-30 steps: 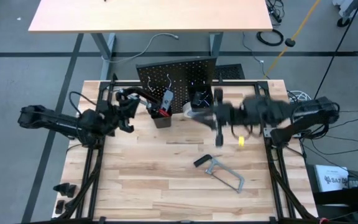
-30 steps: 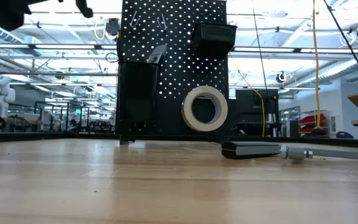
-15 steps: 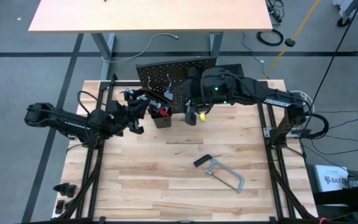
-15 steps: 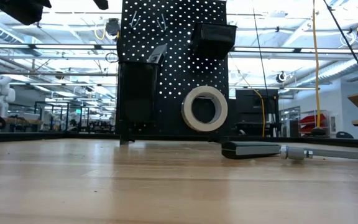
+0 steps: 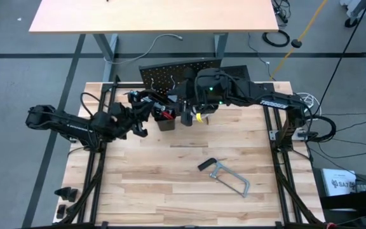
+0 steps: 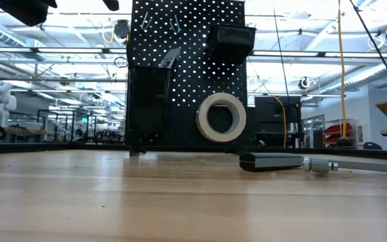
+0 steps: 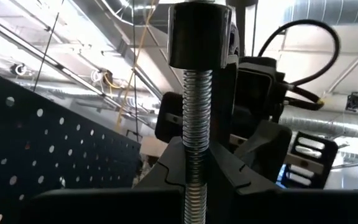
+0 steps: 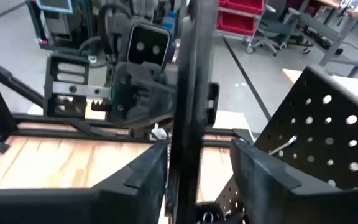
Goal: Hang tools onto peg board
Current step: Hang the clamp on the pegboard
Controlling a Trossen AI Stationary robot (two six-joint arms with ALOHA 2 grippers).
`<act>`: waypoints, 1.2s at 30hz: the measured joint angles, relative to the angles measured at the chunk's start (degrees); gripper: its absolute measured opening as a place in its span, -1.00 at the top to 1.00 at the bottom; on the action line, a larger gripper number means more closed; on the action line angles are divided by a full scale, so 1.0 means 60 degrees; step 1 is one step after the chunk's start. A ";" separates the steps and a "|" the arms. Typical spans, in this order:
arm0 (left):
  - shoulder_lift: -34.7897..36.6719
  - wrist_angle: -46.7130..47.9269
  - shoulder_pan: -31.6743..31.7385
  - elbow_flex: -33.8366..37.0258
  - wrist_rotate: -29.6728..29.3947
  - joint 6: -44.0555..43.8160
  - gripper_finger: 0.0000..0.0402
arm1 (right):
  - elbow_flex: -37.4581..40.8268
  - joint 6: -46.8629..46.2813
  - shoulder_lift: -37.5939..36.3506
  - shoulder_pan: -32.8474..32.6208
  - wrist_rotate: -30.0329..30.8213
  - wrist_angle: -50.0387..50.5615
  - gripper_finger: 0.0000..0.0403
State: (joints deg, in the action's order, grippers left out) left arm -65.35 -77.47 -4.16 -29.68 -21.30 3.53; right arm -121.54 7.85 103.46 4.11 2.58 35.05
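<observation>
L tool [image 5: 138, 119] closed on black C-clamp [image 7: 194, 124], gripped by its screw, just in front of peg board [image 5: 170, 73] at far edge of tabletop [image 5: 170, 191].

R tool [image 5: 189, 117] is right beside it. A long dark bar [image 8: 188, 93] sits btwn its fingers; can't tell if it's clamped.

Risks:
- arms are v. close, so they could collide
- bar could drop if the grip is loose
- clamp could pivot on its screw and miss a hook

Around:
- tape roll [image 6: 203, 117] hung on board
- bin [image 6: 148, 101] juts out of the board front near both tools
- hacksaw [image 5: 227, 175] lies mid-tabletop toward right edge, not in the way
</observation>
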 joint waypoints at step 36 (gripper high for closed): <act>0.2540 0.8369 -0.0909 -0.0127 -0.1698 0.0573 -0.04 | 0.0007 0.0061 -0.0703 0.0770 0.0758 0.2964 0.75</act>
State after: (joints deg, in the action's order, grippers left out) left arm -50.11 -27.26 -9.62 -30.44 -31.49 6.97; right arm -121.49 8.21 99.24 8.73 7.13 52.83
